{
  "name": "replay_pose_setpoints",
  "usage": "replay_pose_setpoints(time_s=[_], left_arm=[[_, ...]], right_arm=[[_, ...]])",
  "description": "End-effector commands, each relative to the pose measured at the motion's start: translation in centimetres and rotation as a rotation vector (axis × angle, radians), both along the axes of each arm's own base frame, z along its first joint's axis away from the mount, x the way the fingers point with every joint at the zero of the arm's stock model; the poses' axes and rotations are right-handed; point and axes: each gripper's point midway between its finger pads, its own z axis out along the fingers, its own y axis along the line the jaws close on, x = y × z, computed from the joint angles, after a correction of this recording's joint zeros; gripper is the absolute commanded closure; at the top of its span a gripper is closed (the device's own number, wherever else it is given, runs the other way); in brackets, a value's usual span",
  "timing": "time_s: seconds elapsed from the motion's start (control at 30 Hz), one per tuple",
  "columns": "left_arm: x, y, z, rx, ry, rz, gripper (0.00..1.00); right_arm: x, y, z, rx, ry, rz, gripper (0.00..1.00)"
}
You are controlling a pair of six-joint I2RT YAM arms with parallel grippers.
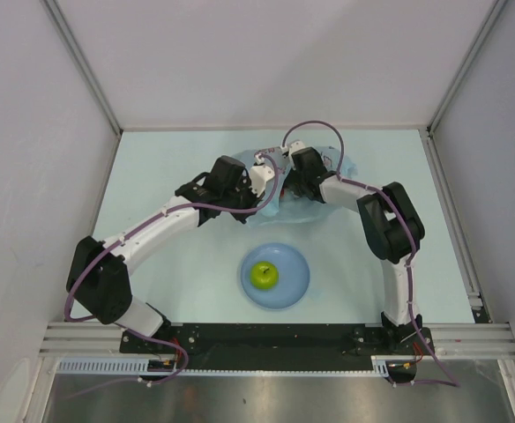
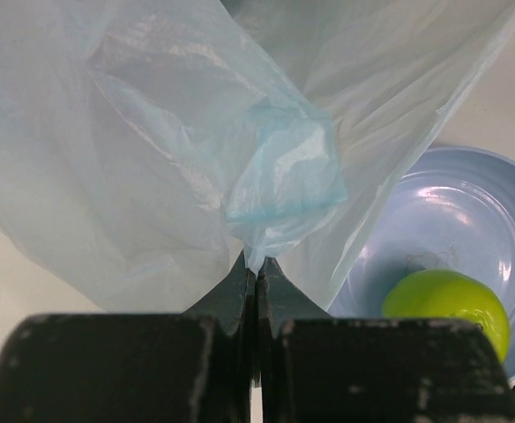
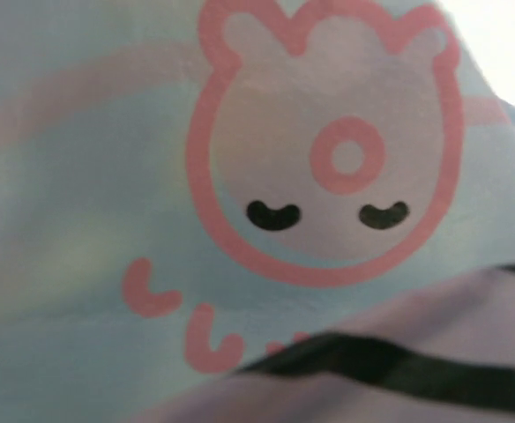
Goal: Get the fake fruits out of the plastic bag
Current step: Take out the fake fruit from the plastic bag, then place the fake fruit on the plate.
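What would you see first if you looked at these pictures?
The bright green plastic apple jumps out, sitting alone on the round light-blue plate in the middle of the pale table. Farther back, the left gripper pinches a fold of the crinkly translucent light-blue plastic bag, and the bag's pink cartoon face fills the right wrist view.

The pale bench (image 1: pixel 152 167) carries a round light-blue plate (image 1: pixel 298 280) near its middle, a little toward 6 o'clock. At 12 o'clock from the plate, the crinkly light-blue plastic bag (image 1: pixel 286 210) sits near the plate's rim without touching it.
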Motion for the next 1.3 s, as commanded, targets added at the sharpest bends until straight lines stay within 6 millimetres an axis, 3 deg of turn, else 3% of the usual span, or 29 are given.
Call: replay_pose_setpoints(time_s=[0.0, 0.07, 0.23, 0.33, 0.37, 0.43, 0.47, 0.5, 0.53, 0.57, 0.6, 0.63, 0.67, 0.7, 0.77, 0.83, 0.97, 1.07, 1.27], left_arm=[[0.2, -0.1, 1.5, -0.031, -0.039, 0.004, 1.0], [0.3, 0.0, 1.5, -0.032, -0.043, 0.004, 1.0], [0.3, 0.0, 1.4, -0.033, -0.05, 0.005, 1.0], [0.6, 0.2, 1.2, -0.021, -0.057, 0.017, 1.0], [0.6, 0.4, 1.1, -0.016, -0.057, 0.021, 1.0], [0.7, 0.8, 1.2, -0.005, -0.07, 0.033, 1.0], [0.7, 0.9, 1.1, -0.003, -0.073, 0.038, 1.0], [0.7, 1.2, 1.0, 0.002, -0.073, 0.042, 1.0], [0.8, 1.4, 1.0, 0.008, -0.081, 0.054, 1.0], [0.9, 1.6, 1.2, 0.011, -0.088, 0.064, 1.0], [0.9, 1.8, 1.0, 0.018, -0.089, 0.073, 1.0], [1.1, 2.1, 1.1, 0.026, -0.098, 0.087, 1.0], [1.2, 2.3, 1.3, 0.029, -0.104, 0.093, 1.0], [1.4, 2.4, 1.5, 0.027, -0.11, 0.099, 1.0], [1.6, 2.4, 1.5, 0.032, -0.111, 0.1, 0.99], [1.8, 2.2, 1.9, 0.025, -0.11, 0.1, 1.0], [2.4, 1.8, 2.5, -0.012, -0.093, 0.148, 1.0], [2.4, 1.8, 2.4, -0.01, -0.097, 0.146, 1.0], [2.5, 2.2, 2.3, 0.005, -0.11, 0.154, 1.0]], right_arm=[[2.1, -0.4, 1.3, -0.048, -0.082, 0.012, 0.24], [2.3, -0.6, 2.3, -0.053, -0.102, 0.009, 0.39], [1.3, 0.6, 7.0, 0.029, -0.139, 0.05, 0.53], [-1.8, 2.2, 10.0, 0.16, -0.067, 0.122, 0.81], [-2.8, 2.6, 13.2, 0.224, -0.09, 0.148, 0.84], [-5.6, 3.6, 14.7, 0.3, -0.033, 0.232, 0.9], [-7.0, 3.6, 17.1, 0.325, -0.059, 0.268, 0.93], [-8.1, 3.7, 17.8, 0.323, -0.062, 0.311, 0.96], [-9.5, 3.6, 17.9, 0.332, -0.036, 0.343, 1.0], [-10.8, 3.1, 16.7, 0.323, -0.001, 0.354, 1.0], [-12.1, 2.6, 17.9, 0.336, -0.019, 0.374, 1.0], [-13.2, 2.1, 17.4, 0.338, 0.012, 0.394, 1.0], [-14.8, 1.5, 15.5, 0.334, 0.065, 0.404, 1.0], [-16.1, 1.2, 15.9, 0.346, 0.068, 0.43, 1.0], [-18.8, 1.1, 14.1, 0.364, 0.13, 0.487, 1.0], [-21.5, 2.1, 14.2, 0.39, 0.14, 0.594, 1.0], [-26.3, 4.2, 11.7, 0.352, 0.191, 0.767, 1.0], [-28.1, 5.1, 9.8, 0.313, 0.169, 0.843, 1.0], [-26.5, 6.3, 6.4, 0.274, 0.163, 0.795, 1.0]])
